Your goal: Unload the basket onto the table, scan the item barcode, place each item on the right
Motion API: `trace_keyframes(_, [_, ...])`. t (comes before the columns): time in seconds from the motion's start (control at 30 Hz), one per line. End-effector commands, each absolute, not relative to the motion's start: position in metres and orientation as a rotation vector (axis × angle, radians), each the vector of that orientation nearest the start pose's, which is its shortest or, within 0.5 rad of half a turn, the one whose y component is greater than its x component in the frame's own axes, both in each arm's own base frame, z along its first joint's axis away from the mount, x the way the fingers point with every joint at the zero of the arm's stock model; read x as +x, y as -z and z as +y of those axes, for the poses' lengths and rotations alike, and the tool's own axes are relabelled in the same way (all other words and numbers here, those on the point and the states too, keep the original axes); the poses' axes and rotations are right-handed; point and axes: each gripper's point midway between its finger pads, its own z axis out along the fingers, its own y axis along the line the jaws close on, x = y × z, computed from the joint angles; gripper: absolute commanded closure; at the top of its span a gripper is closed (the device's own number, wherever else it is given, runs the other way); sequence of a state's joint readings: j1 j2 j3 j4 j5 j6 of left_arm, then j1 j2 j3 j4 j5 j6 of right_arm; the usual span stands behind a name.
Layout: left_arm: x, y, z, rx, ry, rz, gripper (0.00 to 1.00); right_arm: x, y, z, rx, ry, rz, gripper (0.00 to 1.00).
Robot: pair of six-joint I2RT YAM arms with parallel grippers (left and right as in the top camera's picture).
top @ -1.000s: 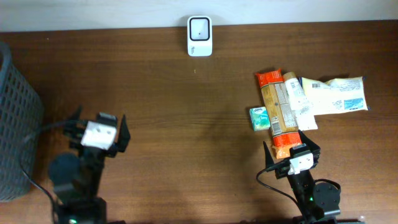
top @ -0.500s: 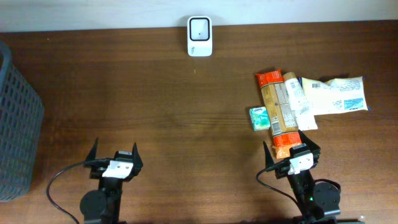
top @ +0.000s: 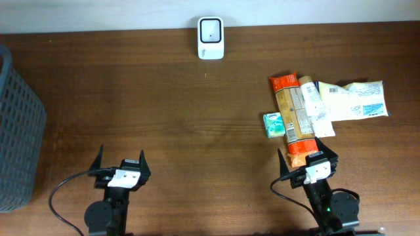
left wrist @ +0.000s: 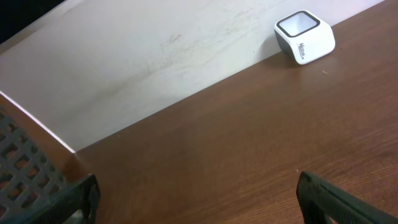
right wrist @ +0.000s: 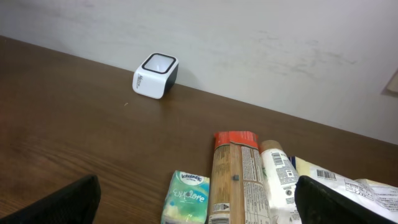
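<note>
A white barcode scanner (top: 210, 37) with a dark window stands at the table's far edge; it also shows in the left wrist view (left wrist: 305, 37) and the right wrist view (right wrist: 155, 75). The items lie grouped at the right: a green tissue pack (top: 273, 124) (right wrist: 186, 197), a long pasta pack (top: 294, 118) (right wrist: 235, 174) with orange ends, a white tube (top: 315, 108) (right wrist: 280, 180) and a pale yellow packet (top: 354, 100) (right wrist: 348, 186). My right gripper (top: 307, 157) (right wrist: 198, 190) is open, above the pasta pack's near end. My left gripper (top: 121, 159) (left wrist: 196, 193) is open over bare wood at the front left.
A dark mesh basket (top: 16, 131) (left wrist: 25, 168) stands at the left edge, left of my left gripper. A pale wall runs behind the table's far edge. Brown wood stretches between the scanner and both arms.
A second ago my left gripper sat turned nearer the basket; it has drawn back towards the front edge and faces straight ahead. The right arm and the items have not moved.
</note>
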State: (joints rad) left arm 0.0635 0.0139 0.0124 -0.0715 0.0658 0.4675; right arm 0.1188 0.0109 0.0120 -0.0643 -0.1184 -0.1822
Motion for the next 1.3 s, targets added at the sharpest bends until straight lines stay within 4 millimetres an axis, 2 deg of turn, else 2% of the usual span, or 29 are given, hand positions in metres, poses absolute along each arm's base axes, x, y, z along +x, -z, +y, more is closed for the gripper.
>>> trace_keyframes(0.0, [0.2459, -0.1578, 0.0051, 0.37, -0.35, 1.614, 0.01, 0.2402, -0.1588, 0.0522, -0.338, -0.069, 1.602, 0.02])
trace_keyframes(1.27, [0.2459, -0.1578, 0.0051, 0.37, -0.35, 1.614, 0.01, 0.2402, -0.1588, 0.0522, -0.338, -0.069, 1.602, 0.01])
